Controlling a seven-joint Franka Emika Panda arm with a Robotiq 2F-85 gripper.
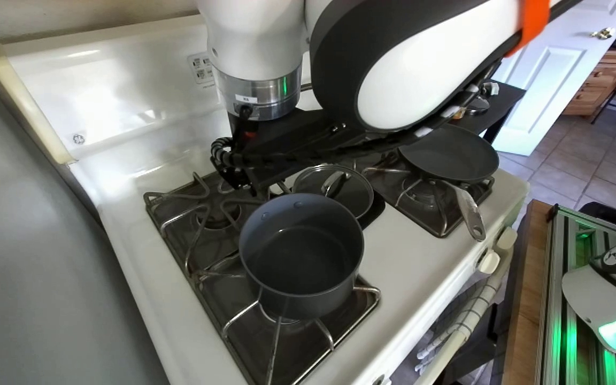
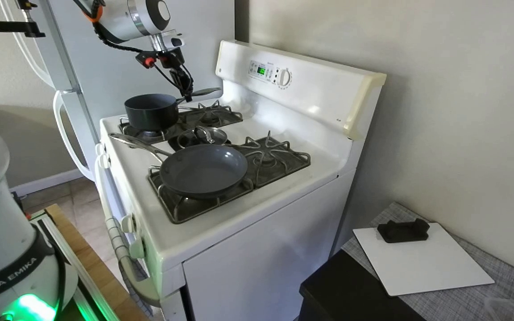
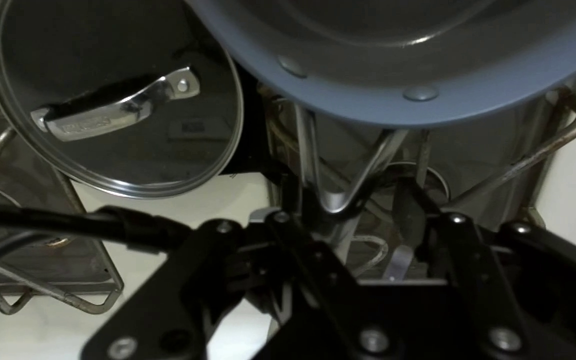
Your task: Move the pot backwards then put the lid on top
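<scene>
The pot [image 1: 302, 256] is a deep dark grey saucepan on a front burner grate; it also shows in an exterior view [image 2: 151, 113] and the wrist view [image 3: 393, 107]. Its silvery handle [image 3: 335, 200] points toward the stove's back panel and shows in an exterior view [image 2: 206, 92]. My gripper [image 3: 350, 197] is open at the handle, which lies between the fingers, nearer the left one in the wrist view. The fingertips [image 2: 188, 98] are low behind the pot. The dark lid [image 3: 118, 160] with silvery rim and metal handle lies beside the pot, seen in both exterior views [image 1: 359, 198] [image 2: 219, 135].
A flat shallow dark pan [image 1: 449, 152] sits on a burner across the stove, its handle toward the stove front [image 2: 203, 171]. Metal burner grates [image 1: 195, 203] rise around the pot. The white back panel [image 2: 301, 80] stands behind, and a refrigerator [image 2: 194, 40] stands beside the stove.
</scene>
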